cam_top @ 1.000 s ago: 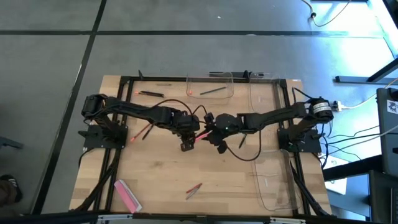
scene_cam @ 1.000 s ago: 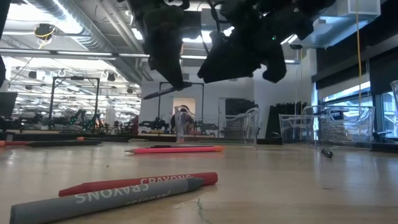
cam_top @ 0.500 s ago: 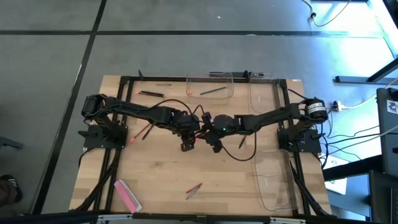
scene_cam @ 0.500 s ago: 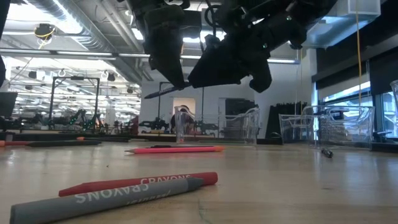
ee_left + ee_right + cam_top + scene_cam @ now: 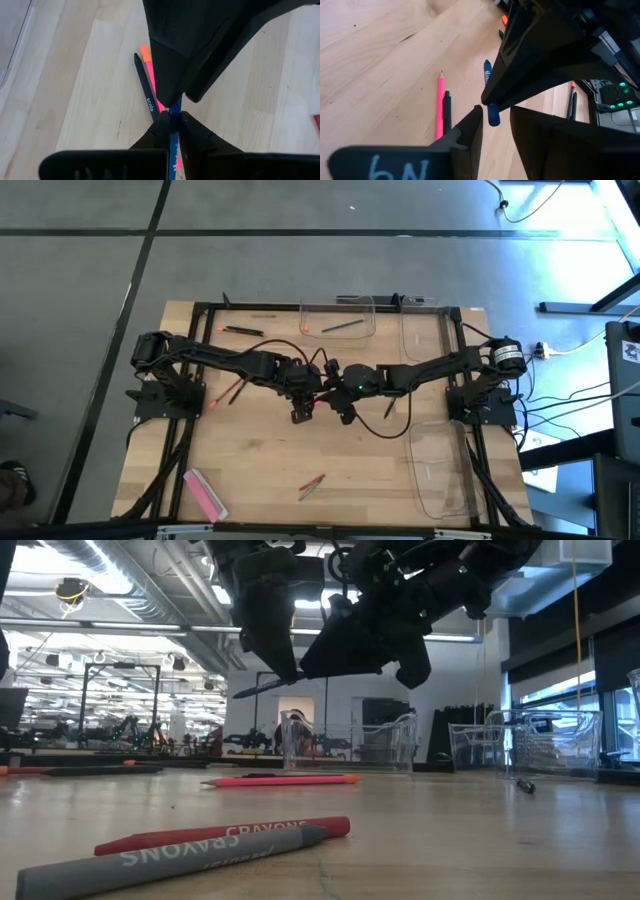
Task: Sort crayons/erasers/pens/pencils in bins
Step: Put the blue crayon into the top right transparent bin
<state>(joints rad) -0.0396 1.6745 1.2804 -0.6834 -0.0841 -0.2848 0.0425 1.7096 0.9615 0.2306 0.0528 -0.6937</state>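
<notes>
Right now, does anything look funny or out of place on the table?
Yes: the left gripper holds a blue pen up in the air over mid-table, with the right gripper closing around its end. The pink eraser lies near the table's front left corner, outside any bin.

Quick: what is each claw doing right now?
Left claw: shut on a thin blue pen, held above the wooden table.
Right claw: open, its fingers either side of the same pen's end.

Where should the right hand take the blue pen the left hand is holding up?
Probably the short end of the blue pen, closing across its thin shaft. The left hand pinches close to one end; the right hand, open, already straddles that same end, approaching head-on at mid-table.
</notes>
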